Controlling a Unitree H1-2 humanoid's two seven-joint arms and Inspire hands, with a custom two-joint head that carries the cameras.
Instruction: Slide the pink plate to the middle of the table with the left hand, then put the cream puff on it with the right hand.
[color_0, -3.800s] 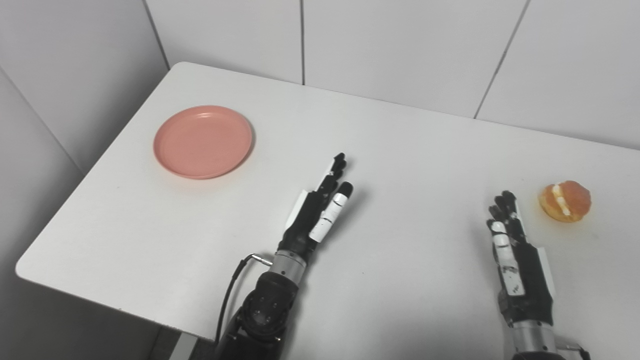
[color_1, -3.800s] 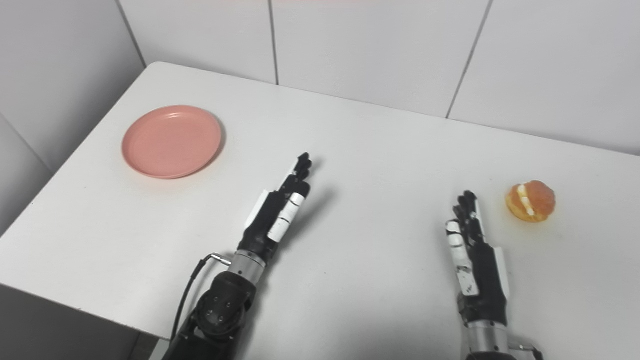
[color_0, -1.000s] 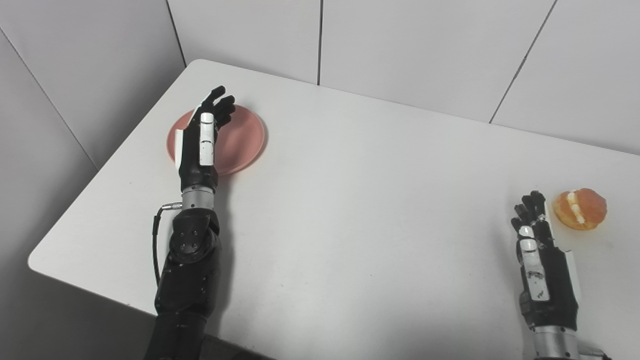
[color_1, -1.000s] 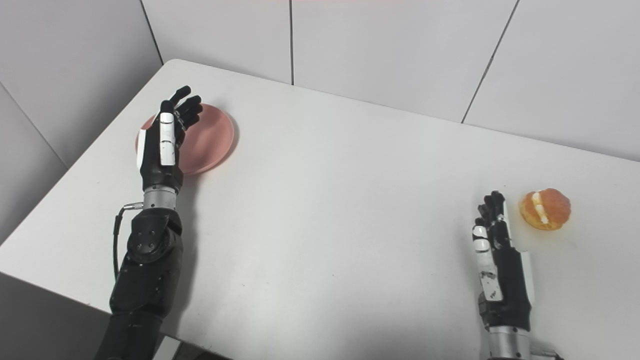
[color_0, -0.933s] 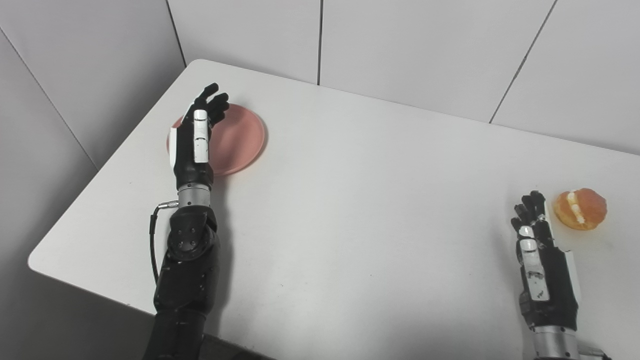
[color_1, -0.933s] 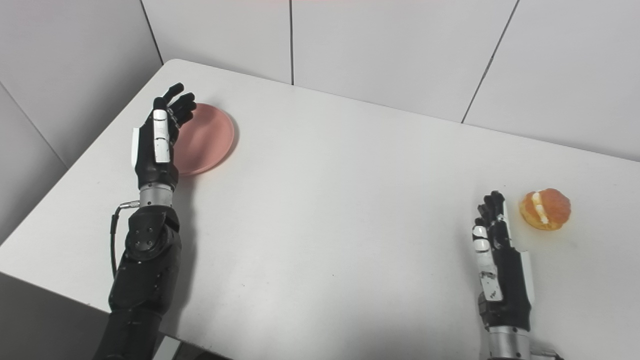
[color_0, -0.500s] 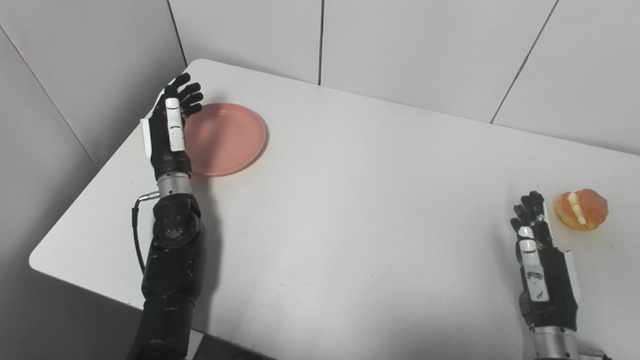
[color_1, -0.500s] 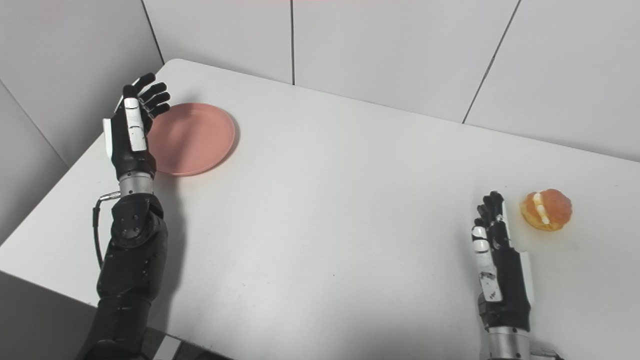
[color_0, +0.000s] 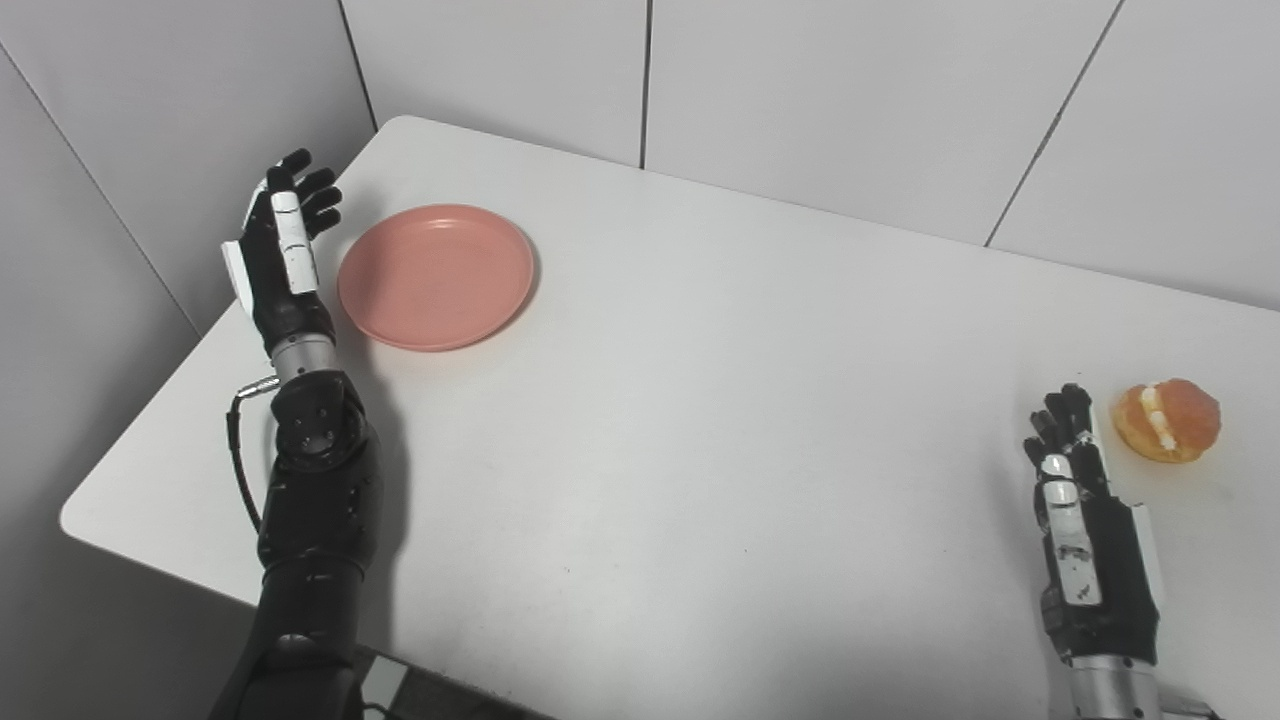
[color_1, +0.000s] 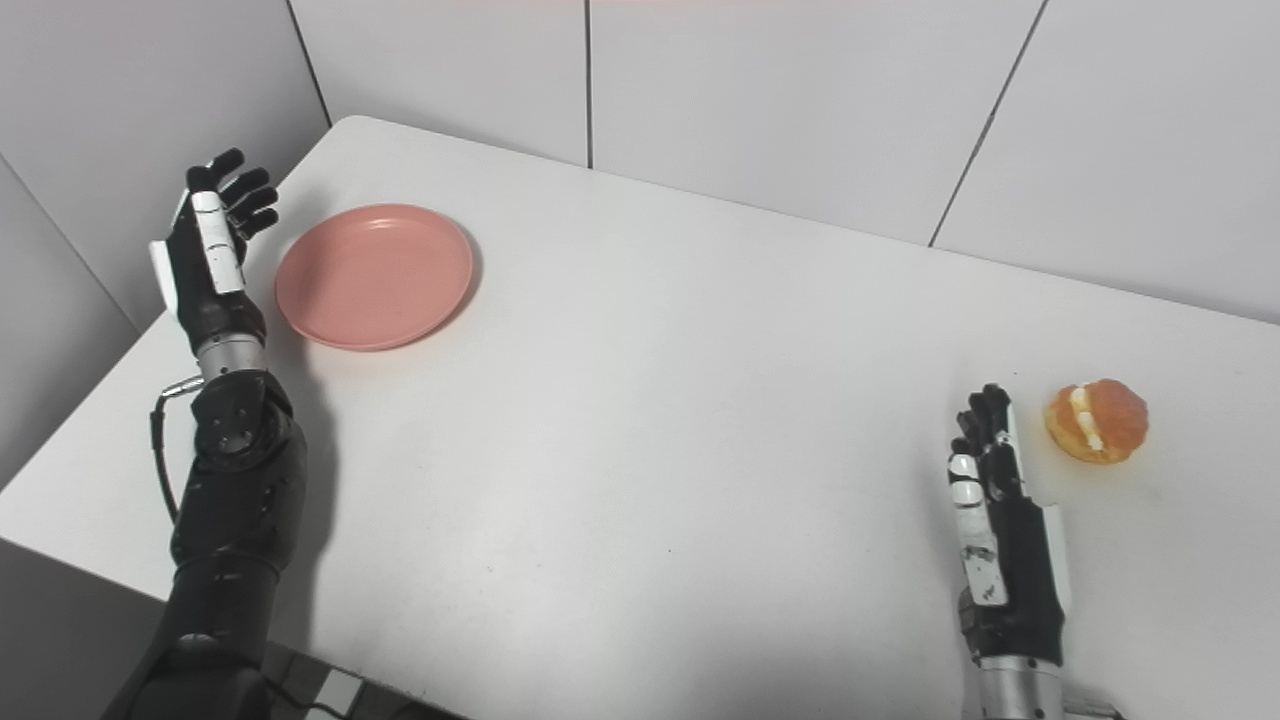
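The round, smooth pink plastic plate (color_0: 435, 276) lies at ten o'clock on the matte white table (color_0: 700, 400). The black left hand (color_0: 283, 262) stands just beside its nine o'clock rim, fingers spread, perhaps not touching. The open right hand (color_0: 1085, 530) rests near the glazed, cream-filled puff (color_0: 1167, 419) at three o'clock.

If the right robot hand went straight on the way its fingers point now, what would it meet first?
Probably nothing: the right robot hand points toward the table's far edge, and the cream puff lies just right of that line. Bare table ahead, though depth is hard to judge.
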